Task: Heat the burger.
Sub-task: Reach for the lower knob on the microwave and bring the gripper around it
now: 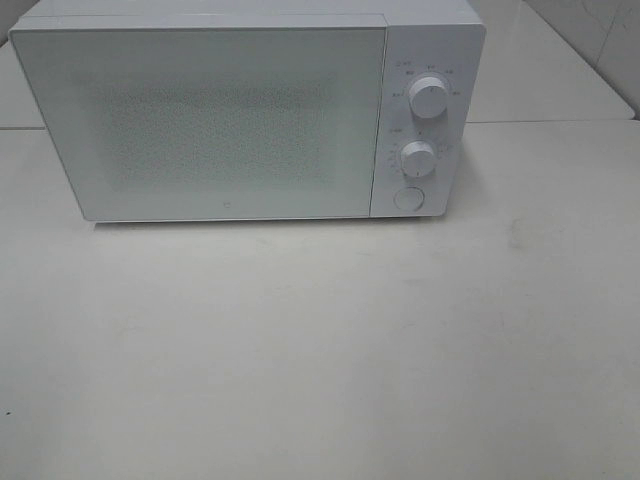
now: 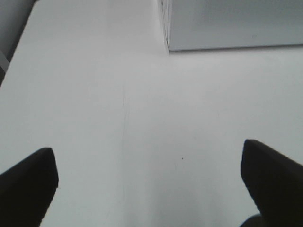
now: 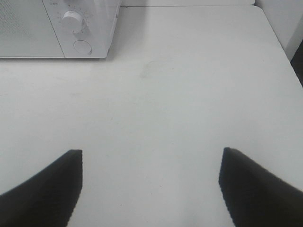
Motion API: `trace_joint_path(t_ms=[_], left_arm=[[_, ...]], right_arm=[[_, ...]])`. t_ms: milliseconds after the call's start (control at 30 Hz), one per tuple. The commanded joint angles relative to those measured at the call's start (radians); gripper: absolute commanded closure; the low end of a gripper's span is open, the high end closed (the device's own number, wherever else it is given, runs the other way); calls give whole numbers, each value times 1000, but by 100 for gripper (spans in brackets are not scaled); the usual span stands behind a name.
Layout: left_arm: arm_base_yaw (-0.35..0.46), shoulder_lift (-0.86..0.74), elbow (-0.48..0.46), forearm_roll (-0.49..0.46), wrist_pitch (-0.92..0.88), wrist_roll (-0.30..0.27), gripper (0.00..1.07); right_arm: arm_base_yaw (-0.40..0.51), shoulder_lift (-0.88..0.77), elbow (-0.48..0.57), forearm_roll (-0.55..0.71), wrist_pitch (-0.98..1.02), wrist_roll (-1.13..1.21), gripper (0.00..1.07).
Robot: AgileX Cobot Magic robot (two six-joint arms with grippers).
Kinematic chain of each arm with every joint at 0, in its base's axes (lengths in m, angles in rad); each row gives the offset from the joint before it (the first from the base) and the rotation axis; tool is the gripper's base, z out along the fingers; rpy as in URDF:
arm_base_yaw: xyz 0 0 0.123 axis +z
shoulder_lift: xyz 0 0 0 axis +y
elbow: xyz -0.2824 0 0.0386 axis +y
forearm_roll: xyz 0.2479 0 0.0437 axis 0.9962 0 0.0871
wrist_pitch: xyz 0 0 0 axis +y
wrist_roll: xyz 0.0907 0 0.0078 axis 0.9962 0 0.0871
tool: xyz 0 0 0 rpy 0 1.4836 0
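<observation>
Grippers: neither is seen in the exterior high view; each is shown only by its own wrist camera.
Left gripper (image 2: 149,161): open; its two dark fingers (image 2: 28,184) are spread wide apart, nothing is held between them, and only the white table surface is seen in the gap.
Right gripper (image 3: 151,156): open as well; its two dark fingers (image 3: 47,189) are set well apart, nothing is gripped, and only table surface is seen between them.
Table (image 1: 320,350): white and matt; a faint thin line and a few small specks are seen on it ahead of the left gripper, and a faint smudge ahead of the right gripper.
Microwave (image 1: 230,120): white, stood on the far part of the table, ahead of both grippers and well apart from them; one lower corner is caught by the left wrist camera, the control side by the right wrist camera.
Door (image 1: 200,120): shut and flush with the front; nothing can be made out through its pale speckled window.
Controls: placed right of the door in the exterior high view; an upper knob (image 1: 428,98) is set above a lower knob (image 1: 418,157), with a round button (image 1: 408,198) just below.
Burger: not seen in any view; whether it lies behind the shut door cannot be told.
</observation>
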Motion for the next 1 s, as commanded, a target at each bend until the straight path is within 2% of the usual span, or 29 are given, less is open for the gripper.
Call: trace_joint_path(t_ms=[33,1000], left_arm=[[7,-98,2,9,-8,0,5],[24,-93,2,7,-8,-1,5]], right_arm=[[-6,-27,1,2,-10,-2,31],[-6,-27,1,2,-10,-2,32]])
